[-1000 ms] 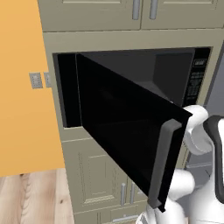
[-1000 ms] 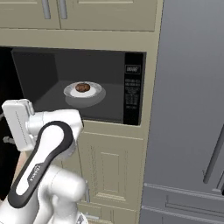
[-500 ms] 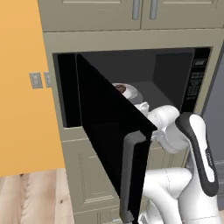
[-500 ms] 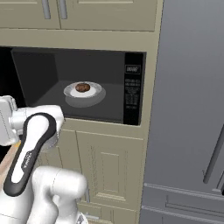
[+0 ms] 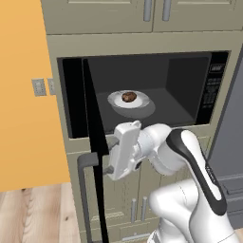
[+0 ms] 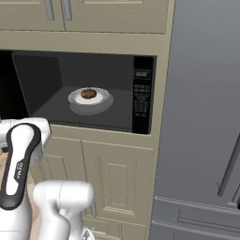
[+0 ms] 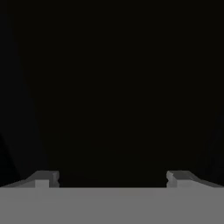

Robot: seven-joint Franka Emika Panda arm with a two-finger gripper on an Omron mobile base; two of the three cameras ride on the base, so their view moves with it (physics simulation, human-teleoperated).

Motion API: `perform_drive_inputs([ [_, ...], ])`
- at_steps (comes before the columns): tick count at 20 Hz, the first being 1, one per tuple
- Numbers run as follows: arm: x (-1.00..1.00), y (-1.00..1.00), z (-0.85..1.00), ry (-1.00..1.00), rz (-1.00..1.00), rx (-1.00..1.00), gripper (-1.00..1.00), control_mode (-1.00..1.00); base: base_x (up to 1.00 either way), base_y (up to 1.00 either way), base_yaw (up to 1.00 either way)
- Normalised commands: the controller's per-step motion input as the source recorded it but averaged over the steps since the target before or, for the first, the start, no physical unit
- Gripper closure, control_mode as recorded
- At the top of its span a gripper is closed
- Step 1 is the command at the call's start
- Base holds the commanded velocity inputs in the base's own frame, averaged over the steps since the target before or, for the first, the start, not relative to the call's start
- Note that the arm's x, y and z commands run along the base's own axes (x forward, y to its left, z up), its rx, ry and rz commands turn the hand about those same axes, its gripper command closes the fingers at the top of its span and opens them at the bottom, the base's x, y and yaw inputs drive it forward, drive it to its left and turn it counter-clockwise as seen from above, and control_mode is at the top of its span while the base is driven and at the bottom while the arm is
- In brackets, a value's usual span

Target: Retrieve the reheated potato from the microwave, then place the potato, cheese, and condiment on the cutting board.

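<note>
Hand view has the gripper (image 7: 112,177) spread wide, holding nothing, right against the door (image 5: 95,156); swinging toward the potato (image 5: 128,97) could clip it.

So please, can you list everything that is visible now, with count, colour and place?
microwave: one, black, built into the beige cabinets, door swung wide open
door: one, black with grey bar handle, edge-on at the left of the cavity
plate: one, white, on the microwave floor
potato: one, dark brown, on the plate
upper cabinets: beige, grey handles, above the microwave
lower cabinets: beige, below the microwave
fridge: one, grey, right of the microwave
wall: orange, left, with two grey switch plates
gripper: one, open, against the inner side of the door
</note>
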Motion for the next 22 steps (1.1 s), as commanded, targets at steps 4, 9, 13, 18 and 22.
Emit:
perform_drive_inputs([
  [4,0.06,-0.13,0.19,-0.14,0.0,-0.01,-1.0,-1.0,0.0,0.0,0.0],
  [9,0.0,-0.42,0.27,-0.24,0.0,-0.07,-1.0,-1.0,0.0,0.0,0.0],
  [13,0.0,-0.39,0.27,-0.44,0.0,-0.19,-1.0,-1.0,0.0,0.0,0.0],
  [18,0.01,-0.39,0.12,-0.38,-0.16,-0.31,-1.0,-1.0,0.0,0.0,0.0],
  [22,0.04,-0.35,0.02,-0.31,-0.28,-0.35,-1.0,-1.0,0.0,0.0,0.0],
])
